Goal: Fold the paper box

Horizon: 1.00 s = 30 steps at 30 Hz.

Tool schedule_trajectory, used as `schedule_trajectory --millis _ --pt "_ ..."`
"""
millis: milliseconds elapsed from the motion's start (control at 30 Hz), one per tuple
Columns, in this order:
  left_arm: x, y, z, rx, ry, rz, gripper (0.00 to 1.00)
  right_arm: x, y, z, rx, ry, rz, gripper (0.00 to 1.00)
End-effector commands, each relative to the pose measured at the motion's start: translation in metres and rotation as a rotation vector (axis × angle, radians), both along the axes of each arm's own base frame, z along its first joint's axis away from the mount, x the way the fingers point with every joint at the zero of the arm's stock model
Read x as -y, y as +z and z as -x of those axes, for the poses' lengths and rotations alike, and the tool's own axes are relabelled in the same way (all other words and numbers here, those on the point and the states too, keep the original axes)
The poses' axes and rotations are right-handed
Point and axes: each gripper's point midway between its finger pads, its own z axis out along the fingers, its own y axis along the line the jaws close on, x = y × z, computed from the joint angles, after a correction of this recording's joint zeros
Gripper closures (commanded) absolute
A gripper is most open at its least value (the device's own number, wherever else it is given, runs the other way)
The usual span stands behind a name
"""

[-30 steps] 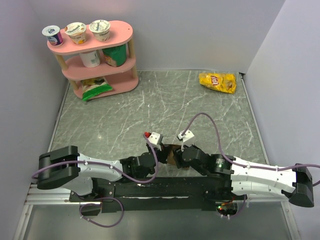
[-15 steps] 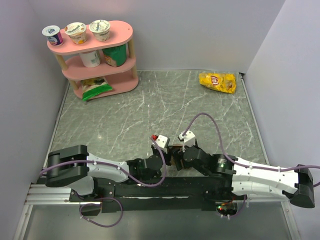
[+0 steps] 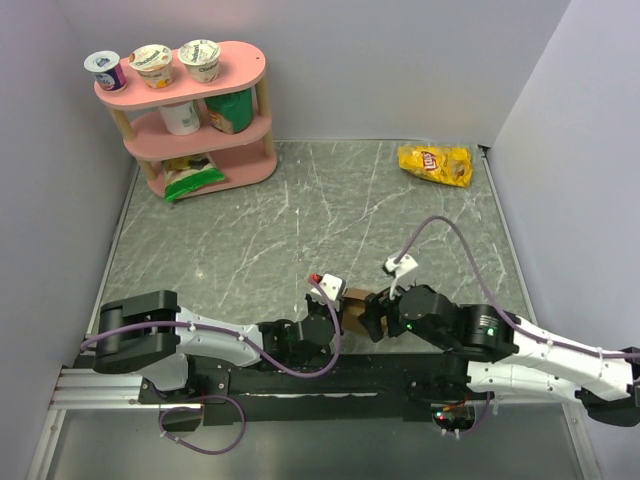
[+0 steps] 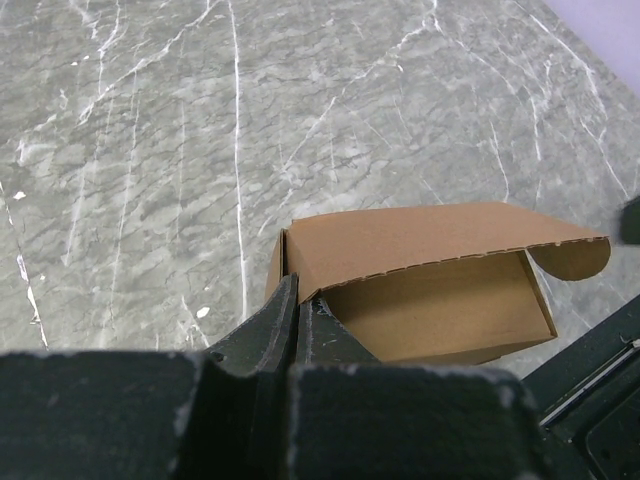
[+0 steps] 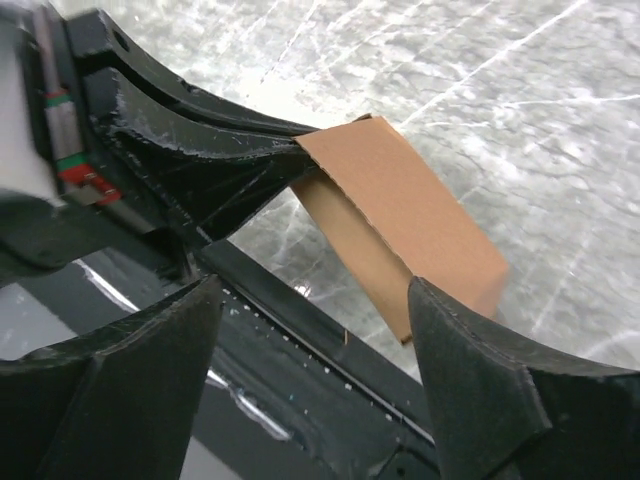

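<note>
Two robot arms are seen from above, their wrists close together over the near middle of the grey marbled table. Between the left arm and the right arm, a small squarish brown cardboard box is found, close to the black base rail. The left jaws are placed at its left side and the right jaws just beside its right side. A pink three-tier shelf loaded with yogurt cups is set in the far left corner. A yellow chip bag is laid near the far right corner. Both are well apart from the box.

From the left wrist, the box is shown with its lid flap raised, a rounded tab at the flap's right end, and the hollow inside exposed. The left jaws are pressed together, no gap being seen between the dark left fingers, and their tips are clamped on the box's near left corner.

From the right wrist, the right jaws are spread wide, with the dark right fingers at either side of the picture, and nothing is held by them. The box is seen beyond and between them, touched by neither. Its upper corner is gripped by the tips of the left jaws, which reach in from the left. Whether the box is rested on the table or held off it cannot be told.
</note>
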Motion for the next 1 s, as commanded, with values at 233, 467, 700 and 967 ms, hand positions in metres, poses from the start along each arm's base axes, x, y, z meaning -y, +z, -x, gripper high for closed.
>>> schedule_trajectory --millis 233,467,700,967 --pt "-0.02 -0.061 0.014 -0.086 -0.036 -0.262 0.99 0.066 -0.013 0.012 -0.17 -0.257 0.117 0.24" --pt "-0.021 -0.057 0.015 -0.09 -0.037 -0.237 0.99 0.065 -0.037 -0.004 -0.158 -0.343 0.15 0.27" --pt "-0.022 -0.052 0.015 -0.086 -0.039 -0.224 0.99 0.052 -0.061 -0.024 -0.153 -0.348 0.081 0.4" --pt "-0.02 -0.055 0.017 -0.086 -0.054 -0.233 0.99 0.041 -0.049 -0.039 -0.065 -0.309 0.025 0.52"
